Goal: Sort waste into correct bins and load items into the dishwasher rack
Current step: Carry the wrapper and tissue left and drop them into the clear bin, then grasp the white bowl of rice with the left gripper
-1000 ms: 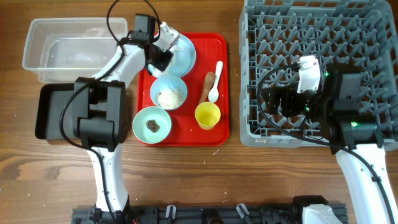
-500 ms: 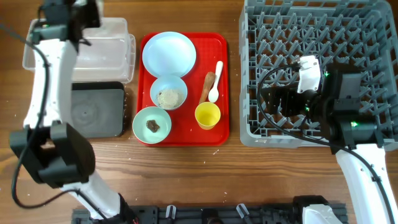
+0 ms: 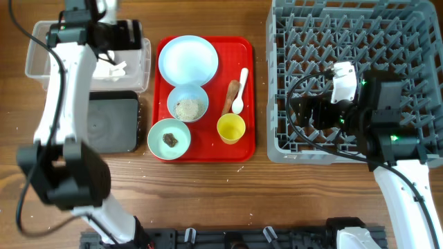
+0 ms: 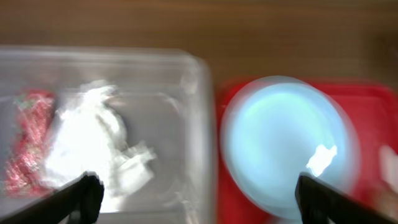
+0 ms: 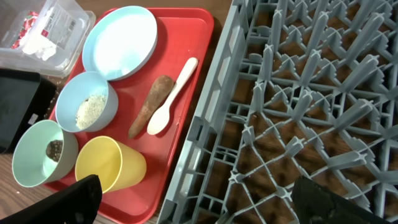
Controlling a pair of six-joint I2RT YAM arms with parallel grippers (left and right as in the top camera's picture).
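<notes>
My left gripper (image 3: 129,36) hangs open over the right end of the clear plastic bin (image 3: 38,52), its jaws wide apart with nothing between them (image 4: 199,200). In that bin lie crumpled white tissue (image 4: 93,146) and a red-and-white wrapper (image 4: 28,143). The black bin (image 3: 104,121) sits just in front of it. The pale blue plate (image 3: 187,60), a bowl with rice crumbs (image 3: 187,105), a bowl with dark lumps (image 3: 169,137), the yellow cup (image 3: 230,128) and a brown scrap (image 3: 232,93) rest on the red tray. My right gripper (image 3: 300,111) is open above the dishwasher rack (image 3: 387,41), at its left front part (image 5: 205,205).
A red serving tray (image 3: 246,149) lies between the bins and the rack. A small white spoon (image 3: 240,93) lies beside the brown scrap. The left wrist view is blurred. Bare wooden table runs along the front edge.
My left arm swung from the plate on the red tray to the clear bin and its jaws opened; tissue now lies in the bin. The right arm has not moved.
</notes>
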